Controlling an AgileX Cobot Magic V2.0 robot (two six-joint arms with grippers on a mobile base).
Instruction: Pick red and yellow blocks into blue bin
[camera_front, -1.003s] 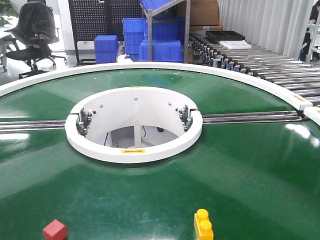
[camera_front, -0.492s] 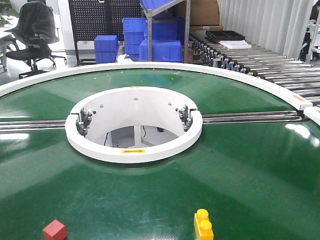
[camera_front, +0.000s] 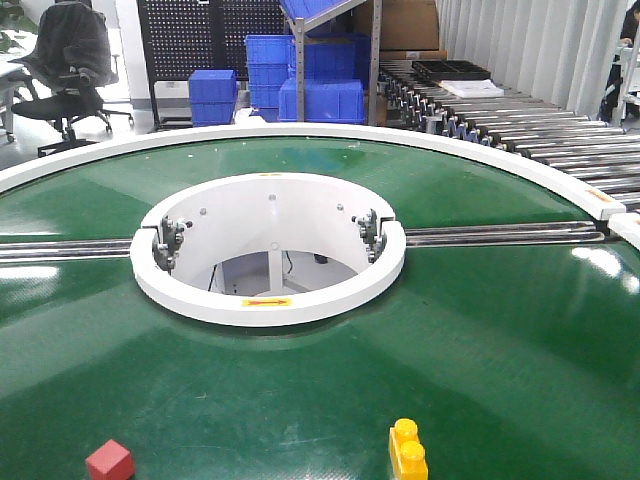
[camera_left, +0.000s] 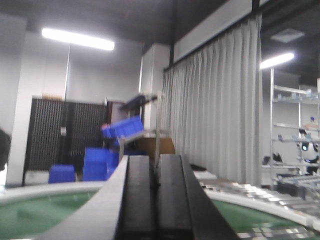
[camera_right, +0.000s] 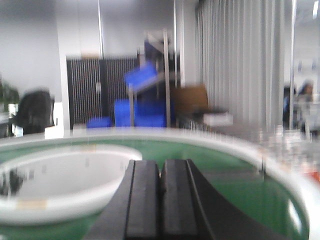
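Note:
A small red cube (camera_front: 110, 460) lies on the green belt (camera_front: 480, 340) at the near left of the front view. A yellow studded brick (camera_front: 407, 451) sits at the near edge, right of centre, partly cut off by the frame. The blue bin is out of view. Neither arm shows in the front view. In the left wrist view my left gripper (camera_left: 155, 160) is shut, its black fingers (camera_left: 137, 190) pressed together with nothing between them, tilted upward above the belt. My right gripper (camera_right: 161, 164) is likewise shut and empty, pointing across the belt beside the white ring.
A white raised ring (camera_front: 268, 300) surrounds a hole in the middle of the round belt. A metal rail (camera_front: 500, 236) crosses the belt on both sides. Blue ribbed crates (camera_front: 320, 100) and a roller conveyor (camera_front: 520, 125) stand beyond the white outer rim.

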